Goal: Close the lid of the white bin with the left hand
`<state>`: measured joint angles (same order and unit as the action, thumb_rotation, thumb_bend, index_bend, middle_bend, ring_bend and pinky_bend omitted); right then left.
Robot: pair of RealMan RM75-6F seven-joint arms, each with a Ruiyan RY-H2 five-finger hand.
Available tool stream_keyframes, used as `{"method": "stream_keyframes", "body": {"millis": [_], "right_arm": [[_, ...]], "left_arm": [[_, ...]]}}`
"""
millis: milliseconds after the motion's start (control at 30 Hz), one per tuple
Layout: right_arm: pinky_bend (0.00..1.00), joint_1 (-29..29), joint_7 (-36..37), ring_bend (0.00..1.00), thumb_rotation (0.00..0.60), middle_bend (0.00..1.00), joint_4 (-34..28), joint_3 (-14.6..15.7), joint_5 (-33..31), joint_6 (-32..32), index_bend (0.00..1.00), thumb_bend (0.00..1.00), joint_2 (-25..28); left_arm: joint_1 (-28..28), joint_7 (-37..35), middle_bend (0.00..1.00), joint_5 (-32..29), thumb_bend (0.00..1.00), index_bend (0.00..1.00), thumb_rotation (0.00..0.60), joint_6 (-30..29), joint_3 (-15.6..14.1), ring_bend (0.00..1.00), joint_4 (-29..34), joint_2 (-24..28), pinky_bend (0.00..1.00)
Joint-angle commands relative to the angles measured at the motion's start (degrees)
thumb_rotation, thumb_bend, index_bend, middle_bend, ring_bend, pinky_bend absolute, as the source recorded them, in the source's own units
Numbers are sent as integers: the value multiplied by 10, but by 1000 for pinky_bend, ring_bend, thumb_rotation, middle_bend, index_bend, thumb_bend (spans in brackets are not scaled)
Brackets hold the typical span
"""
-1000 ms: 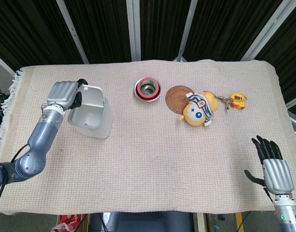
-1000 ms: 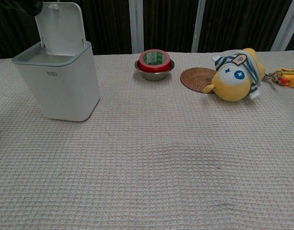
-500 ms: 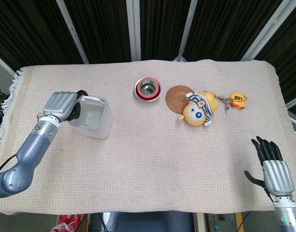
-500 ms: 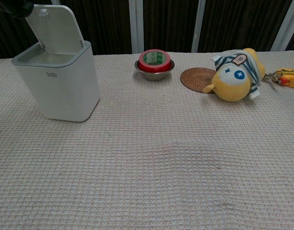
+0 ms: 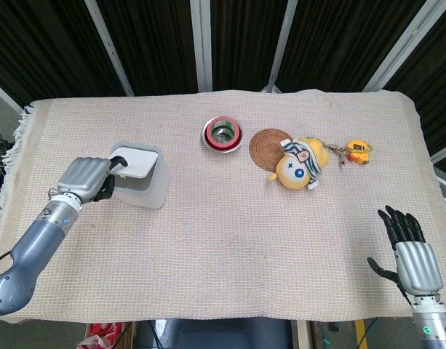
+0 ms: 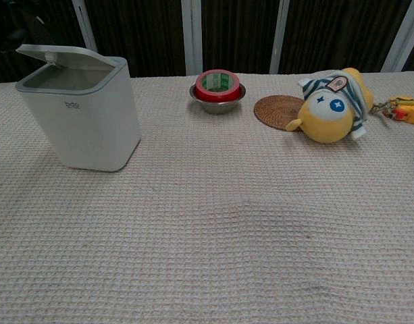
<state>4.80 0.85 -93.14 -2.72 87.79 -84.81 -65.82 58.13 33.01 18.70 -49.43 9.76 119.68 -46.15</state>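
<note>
While the lid [image 6: 66,57] sits nearly shut on the white bin [image 6: 82,115], the left hand [image 5: 84,179] pushes the lid down, fingers curled

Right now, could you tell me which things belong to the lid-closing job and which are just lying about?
Job: white bin, its lid, left hand.
Lying about: tape roll in metal bowl, woven coaster, yellow plush toy, keychain.

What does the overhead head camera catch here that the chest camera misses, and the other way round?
Only the head view shows the two hands: the left hand at the white bin's lid, and the right hand with fingers spread at the table's near edge. Only the chest view shows the lid tilted, not fully down, and the bin's front lettering. Both show the bin, bowl with red tape, woven coaster, yellow plush toy and keychain.
</note>
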Motion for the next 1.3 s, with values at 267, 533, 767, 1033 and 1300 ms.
{"method": "stream_keyframes", "body": {"millis": [267,533,767,1033,1300], "right_arm": [[0,-1,1,0,600,0,1,0,2,-3,0,237,0],[0,-1,2,0,600,0,1,0,2,-3,0,237,0],[0,-1,1,0,600,0,1,0,2,-2,0,237,0],[0,-2,5,0,600,0,3,1,6,-5,0,237,0],[0,-2,4,0,600,0,5,0,8,-7,0,238,0]], "left_arm": [[-12,-18,1000,29,772,264,600,-9,-22,977,-5,-25,995],[-14,-22,1000,42,771,269,600,-21,-36,977,-20,-52,995],[-12,-22,1000,37,771,273,600,-21,-50,977,-32,-69,995],[-12,-38,1000,47,771,269,600,-37,-40,977,-23,-64,995],[-45,-103,814,122,593,105,600,-78,4,771,40,-7,882]]}}
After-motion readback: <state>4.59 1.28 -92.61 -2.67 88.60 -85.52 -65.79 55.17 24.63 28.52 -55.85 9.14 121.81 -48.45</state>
